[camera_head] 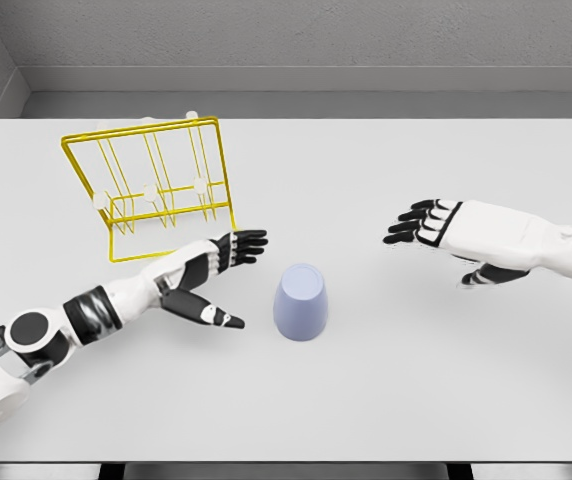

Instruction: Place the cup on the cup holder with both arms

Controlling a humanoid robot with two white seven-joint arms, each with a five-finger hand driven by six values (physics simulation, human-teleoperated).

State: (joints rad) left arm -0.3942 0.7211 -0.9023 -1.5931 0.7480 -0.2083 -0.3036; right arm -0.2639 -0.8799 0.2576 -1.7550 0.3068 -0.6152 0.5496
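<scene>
A pale lavender cup point(301, 301) stands upside down on the white table point(386, 400), near the middle. My left hand point(228, 272) lies just left of it, fingers stretched out and thumb spread, a small gap from the cup's side. My right hand point(428, 232) hovers further off to the cup's upper right, fingers extended and holding nothing. The yellow wire cup holder point(151, 185) with white-tipped pegs stands at the back left, behind my left forearm.
The table's far edge meets a grey wall; its front edge runs along the bottom of the view. The holder is the only other object on the table.
</scene>
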